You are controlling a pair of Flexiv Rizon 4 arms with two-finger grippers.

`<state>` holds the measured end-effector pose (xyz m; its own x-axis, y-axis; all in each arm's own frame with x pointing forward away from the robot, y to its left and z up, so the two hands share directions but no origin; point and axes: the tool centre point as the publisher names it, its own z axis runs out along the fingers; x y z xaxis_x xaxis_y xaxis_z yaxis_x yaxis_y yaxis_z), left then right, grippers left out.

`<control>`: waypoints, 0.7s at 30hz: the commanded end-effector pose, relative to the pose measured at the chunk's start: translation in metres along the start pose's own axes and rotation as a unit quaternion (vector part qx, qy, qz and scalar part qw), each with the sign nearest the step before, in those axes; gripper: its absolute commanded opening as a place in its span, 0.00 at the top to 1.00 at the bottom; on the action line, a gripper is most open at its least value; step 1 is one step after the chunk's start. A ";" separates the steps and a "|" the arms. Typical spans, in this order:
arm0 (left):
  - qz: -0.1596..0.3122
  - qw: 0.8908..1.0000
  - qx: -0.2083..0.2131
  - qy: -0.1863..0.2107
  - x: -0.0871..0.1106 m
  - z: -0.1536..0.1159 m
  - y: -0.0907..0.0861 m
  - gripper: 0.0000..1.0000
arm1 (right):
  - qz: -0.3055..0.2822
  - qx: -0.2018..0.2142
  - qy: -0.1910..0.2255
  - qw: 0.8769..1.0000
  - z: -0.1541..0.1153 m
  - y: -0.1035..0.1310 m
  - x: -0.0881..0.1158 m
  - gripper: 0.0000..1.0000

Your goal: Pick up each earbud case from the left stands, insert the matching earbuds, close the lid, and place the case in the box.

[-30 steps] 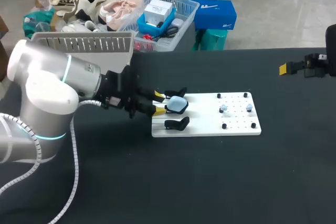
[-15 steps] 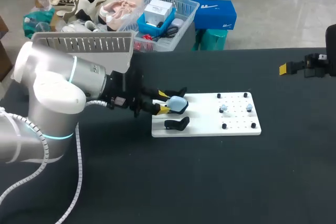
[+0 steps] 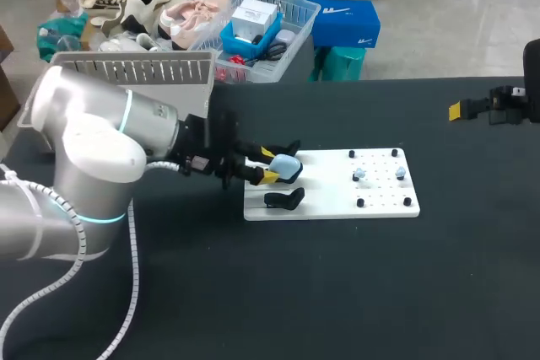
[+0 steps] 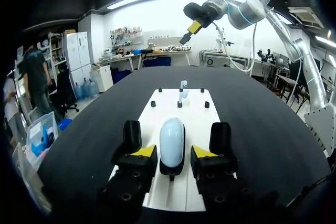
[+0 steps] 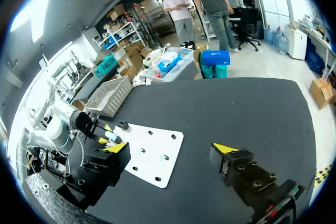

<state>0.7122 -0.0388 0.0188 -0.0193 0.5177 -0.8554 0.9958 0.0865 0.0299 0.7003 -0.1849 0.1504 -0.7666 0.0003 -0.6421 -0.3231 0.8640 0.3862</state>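
Our left tool is released, its 2 yellow tips flanking the pale blue earbud case without touching it. The case rests on a black stand on the white board. Beyond, 2 pale blue earbuds sit among pegs. Farthest, our right tool hangs released above the desk.

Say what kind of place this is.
Likely a robotics lab bench: black table, white fixture plate with stands, left pincer open around a pale blue earbud case.

Black matte tbl, dark all over, soft glare.
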 end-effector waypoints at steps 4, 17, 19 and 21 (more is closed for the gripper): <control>-0.004 1.000 0.002 0.002 -0.001 0.006 0.006 0.58 | 0.000 -0.001 0.000 1.000 0.000 -0.001 0.000 0.00; -0.010 1.000 0.010 0.006 0.000 0.009 0.005 0.63 | 0.000 -0.001 0.000 1.000 0.000 -0.001 0.000 0.00; -0.010 1.000 0.011 0.006 -0.001 0.009 0.005 0.64 | 0.000 -0.001 0.000 1.000 0.000 -0.001 0.000 0.00; -0.009 1.000 0.011 0.006 -0.001 0.009 0.005 0.64 | 0.000 -0.001 0.000 1.000 0.000 -0.001 0.000 0.00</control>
<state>0.7148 -0.0458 0.0154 -0.0384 0.5241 -0.8508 0.9966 0.0821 0.0056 0.7003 -0.1849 0.1504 -0.7666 0.0003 -0.6421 -0.3231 0.8640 0.3862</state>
